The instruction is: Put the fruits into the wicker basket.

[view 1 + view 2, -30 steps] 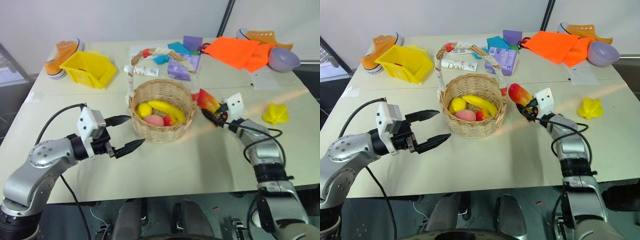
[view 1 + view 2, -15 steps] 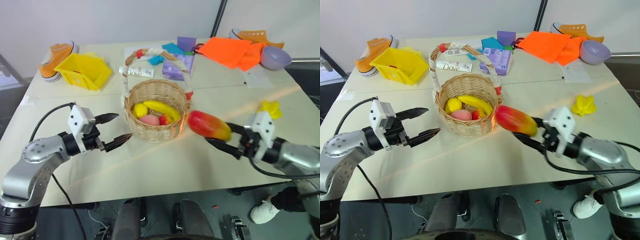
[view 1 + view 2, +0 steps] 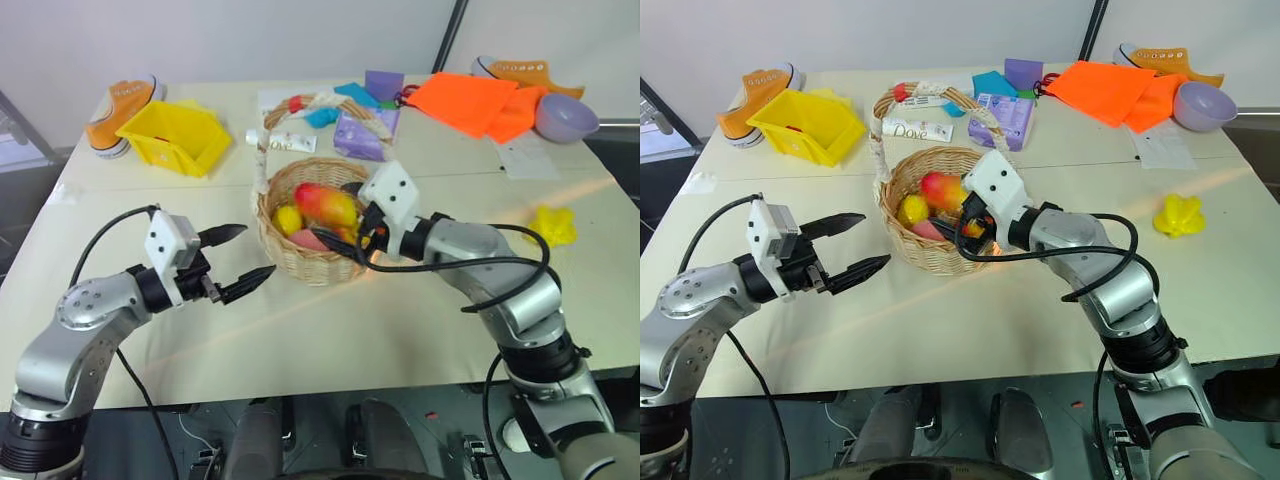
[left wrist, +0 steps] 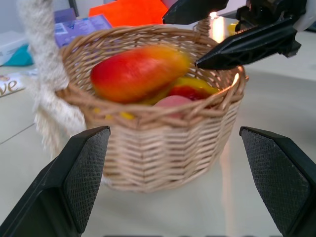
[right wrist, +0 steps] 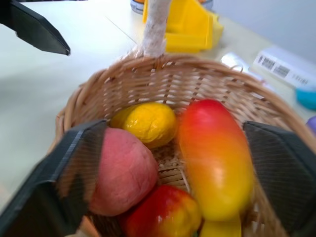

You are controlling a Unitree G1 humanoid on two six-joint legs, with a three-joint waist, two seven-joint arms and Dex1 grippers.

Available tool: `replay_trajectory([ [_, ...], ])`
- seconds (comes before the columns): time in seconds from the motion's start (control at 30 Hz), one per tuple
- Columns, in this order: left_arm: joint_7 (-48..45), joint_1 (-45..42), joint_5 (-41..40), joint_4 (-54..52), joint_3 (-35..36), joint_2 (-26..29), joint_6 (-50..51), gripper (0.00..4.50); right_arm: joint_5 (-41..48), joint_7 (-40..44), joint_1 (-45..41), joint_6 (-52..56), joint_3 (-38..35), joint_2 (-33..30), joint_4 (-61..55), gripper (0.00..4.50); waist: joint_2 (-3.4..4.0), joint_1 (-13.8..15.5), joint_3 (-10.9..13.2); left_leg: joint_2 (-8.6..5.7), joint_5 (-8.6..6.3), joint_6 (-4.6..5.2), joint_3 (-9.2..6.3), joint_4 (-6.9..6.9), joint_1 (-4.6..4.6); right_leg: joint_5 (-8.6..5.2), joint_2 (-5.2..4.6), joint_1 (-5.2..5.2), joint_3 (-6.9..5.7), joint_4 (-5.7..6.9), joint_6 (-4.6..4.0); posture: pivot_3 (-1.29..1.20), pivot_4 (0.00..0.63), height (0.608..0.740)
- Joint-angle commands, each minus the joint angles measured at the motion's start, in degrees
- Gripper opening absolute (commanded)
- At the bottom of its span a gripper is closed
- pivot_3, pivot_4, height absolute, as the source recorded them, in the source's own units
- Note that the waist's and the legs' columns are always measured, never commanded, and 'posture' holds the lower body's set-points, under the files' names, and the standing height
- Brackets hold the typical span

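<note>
The wicker basket (image 3: 300, 262) stands mid-table with its hoop handle leaning back. Inside, the red-orange-yellow mango (image 3: 325, 203) lies on top of a lemon (image 5: 145, 122), a pink peach (image 5: 123, 173), a small red fruit (image 5: 163, 215) and a banana end (image 5: 217, 228). My right gripper (image 3: 345, 222) hovers over the basket's right rim, open, with its fingers either side of the mango and not touching it. My left gripper (image 3: 252, 250) is open and empty, just left of the basket. A yellow star-shaped fruit (image 3: 552, 226) lies at the table's right edge.
Along the back of the table are a yellow plastic bin (image 3: 175, 135), an orange shoe (image 3: 125, 110), a toothpaste tube (image 3: 285, 142), a purple box (image 3: 360, 135), orange cloth (image 3: 475, 100), a purple bowl (image 3: 566, 117) and a second shoe (image 3: 520, 72).
My right gripper carried the mango left from the table's right half to over the basket and opened; the mango now rests inside. The left gripper stayed put.
</note>
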Motion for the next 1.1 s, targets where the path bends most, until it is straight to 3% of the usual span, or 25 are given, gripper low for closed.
replay_trajectory([
  [0.03,0.59,-1.18,-2.27,-3.3,-1.07,-1.1,0.92,4.5,9.95,6.25,6.29,-0.76,-11.76,-3.43,-10.41,4.46,-0.01,0.29,0.0,0.0,0.0,0.01,-0.02,0.0,0.0,0.0,0.0,0.03,-0.02,0.0,0.0,0.0,0.15,0.723],
  [0.2,0.64,-5.49,-3.02,-4.58,-6.4,-3.82,2.24,4.5,23.49,9.58,20.26,4.41,-32.54,-9.23,-14.0,4.46,-0.06,0.96,0.0,0.0,-0.06,0.09,-0.04,0.04,0.1,0.0,-0.01,0.22,-0.02,-0.07,0.01,0.0,0.15,0.723],
  [0.3,0.55,-9.09,-2.56,-4.43,-10.33,-5.92,2.67,4.5,19.03,5.68,26.6,3.35,-41.24,-10.64,-8.2,4.46,-0.05,1.14,-0.01,0.01,-0.06,0.09,-0.04,0.04,0.15,0.0,0.01,0.26,-0.01,-0.08,0.0,0.0,0.15,0.723],
  [0.43,-0.3,-13.34,-1.26,-3.63,-15.12,-8.62,2.37,4.5,10.34,-0.8,30.25,-1.92,-46.16,-10.12,3.77,4.46,-0.05,1.21,-0.02,0.01,-0.04,0.1,-0.01,0.05,0.15,0.0,0.05,0.25,0.0,-0.08,0.0,0.0,0.15,0.723],
  [0.67,-0.6,-15.47,0.48,-1.96,-18.8,-12.09,1.17,4.5,-6.95,-13.37,29.34,-14.57,-40.62,-8.55,18.11,4.46,0.03,1.04,-0.05,0.02,0.18,-0.24,0.03,0.03,0.16,-0.02,0.14,0.19,0.05,-0.04,0.03,0.0,0.15,0.723],
  [1.1,-2.33,-11.66,2.81,-1.35,-17.98,-11.86,-2.55,4.5,-13.11,-18.51,11.41,-24.23,-33.73,-6.53,46.83,4.46,0.06,0.91,-0.03,0.02,0.23,-0.31,0.05,0.06,0.15,-0.03,0.15,0.19,0.09,-0.02,0.05,0.0,0.15,0.723],
])
